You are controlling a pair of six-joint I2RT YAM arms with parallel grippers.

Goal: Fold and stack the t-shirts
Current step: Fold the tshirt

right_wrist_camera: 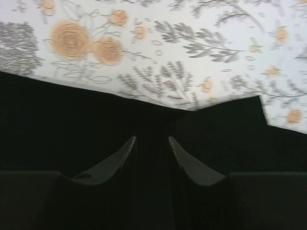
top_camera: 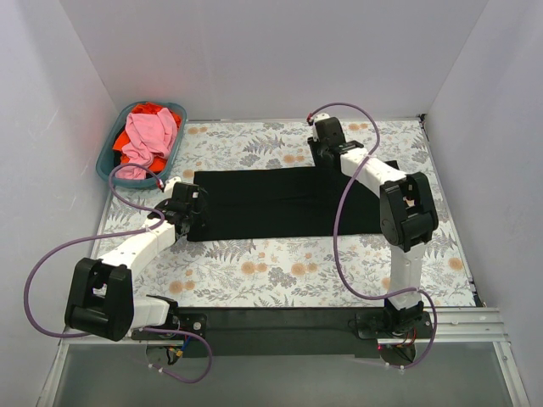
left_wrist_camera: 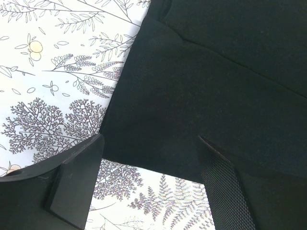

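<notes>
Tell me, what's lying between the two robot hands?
The black t-shirt lies between the left gripper and the right gripper, clearest in the top view.

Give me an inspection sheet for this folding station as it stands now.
Surface: floral table.
Job's things: black shirt laid flat mid-table; pink shirt and red shirt heaped in basket.
Clutter: nothing seen.
Grippers: left gripper open over black shirt's left edge; right gripper slightly open over its far edge.
Cables: purple cables hang in loops.
Surroundings: white walls.
</notes>
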